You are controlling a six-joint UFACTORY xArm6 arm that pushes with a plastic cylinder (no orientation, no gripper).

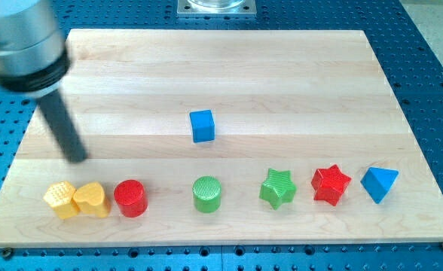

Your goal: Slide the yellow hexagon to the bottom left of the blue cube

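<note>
The yellow hexagon (pixel 60 199) lies at the view's bottom left, touching a yellow heart (pixel 92 199) on its right. The blue cube (pixel 202 126) stands alone near the middle of the wooden board (pixel 282 75), well up and to the right of the hexagon. My tip (pixel 76 157) rests on the board just above the hexagon and heart, a short gap apart from them. The rod slants up to the arm's grey body at the view's top left.
Along the view's bottom stand a red cylinder (pixel 130 198) next to the heart, a green cylinder (pixel 207 194), a green star (pixel 278 188), a red star (pixel 331 184) and a blue triangular block (pixel 378 184). Blue perforated table surrounds the board.
</note>
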